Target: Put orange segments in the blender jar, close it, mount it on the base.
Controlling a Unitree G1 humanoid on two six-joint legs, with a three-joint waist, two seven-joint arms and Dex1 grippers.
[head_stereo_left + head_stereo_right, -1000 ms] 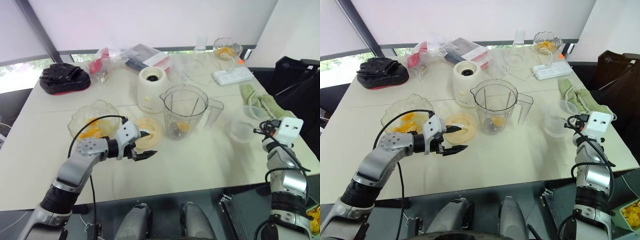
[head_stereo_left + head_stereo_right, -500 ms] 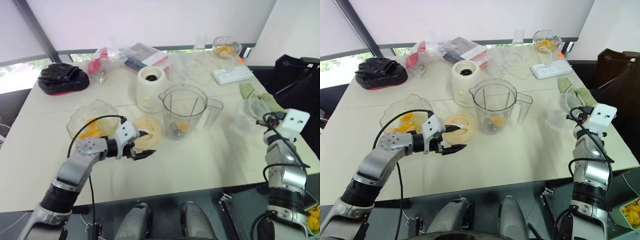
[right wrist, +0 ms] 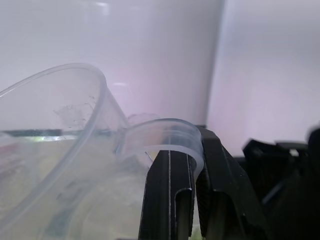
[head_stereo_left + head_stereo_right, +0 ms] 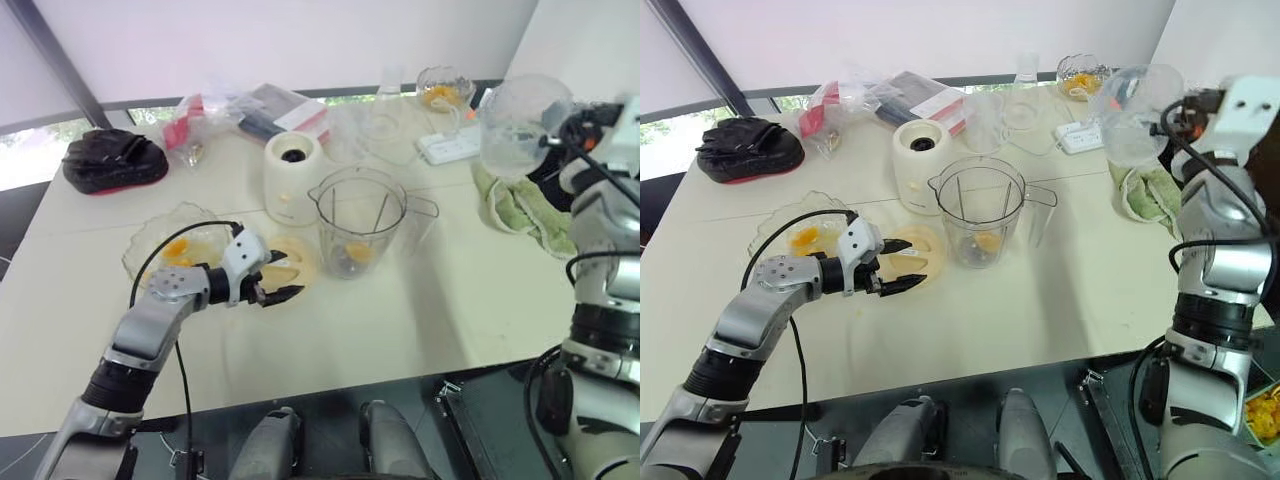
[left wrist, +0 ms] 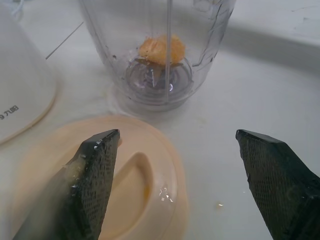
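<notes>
Right gripper, upper right of frame, pinched shut on clear cup rim, held aloft; could slip or spill from thin grip. Left gripper spread wide, empty, over yellow lid. Blender jar mid-frame, one orange segment inside, beside base.

Bare tabletop runs along the near edge and toward the right edge; at its centre, the blender jar, base, pale-yellow lid and glass bowl crowd together, blocking passage.
</notes>
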